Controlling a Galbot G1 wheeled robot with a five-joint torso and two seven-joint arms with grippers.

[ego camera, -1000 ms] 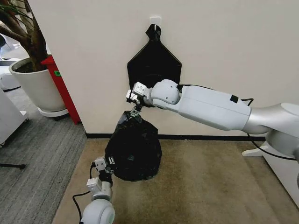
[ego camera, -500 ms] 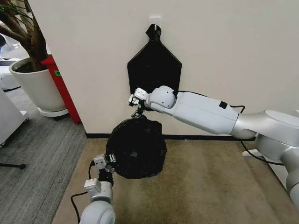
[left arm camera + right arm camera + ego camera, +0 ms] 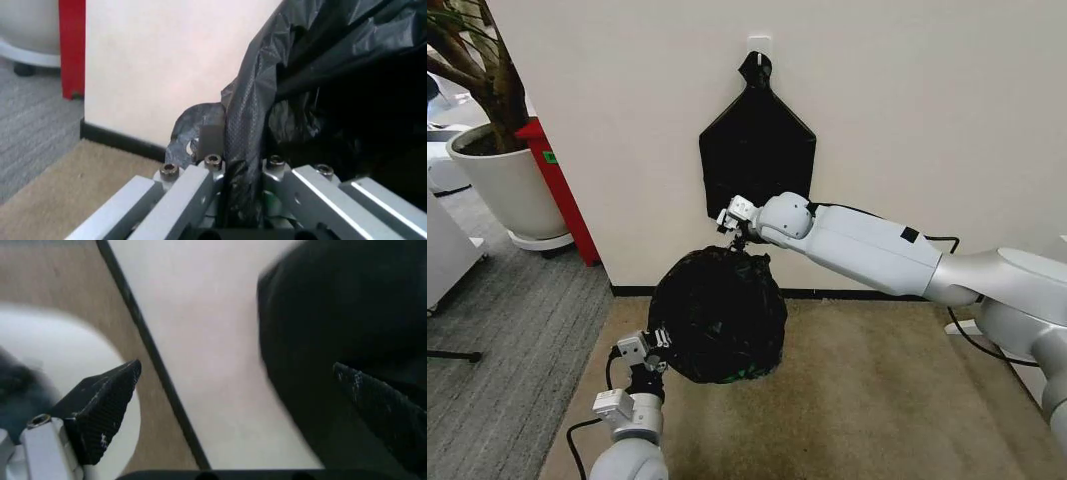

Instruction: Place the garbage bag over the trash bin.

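The bag is being held as a rounded black bulge low before the wall, just above the carpet; the bin is being hidden, presumably under the film, so its seating cannot be told. The bag's lower left edge is being pinched by the left gripper; in the left wrist view a fold of film is being clamped between closed jaws. The right gripper is being held at the bag's top, just below the sheaf; its fingers are being kept spread, with nothing between them.

With one side alone being gripped, the film could be dragged off the far rim by any pull from the left; the thin plastic could be torn at the pinch; a light bin could be tipped by that same tug; the sheaf could be snagged by the spread fingers.
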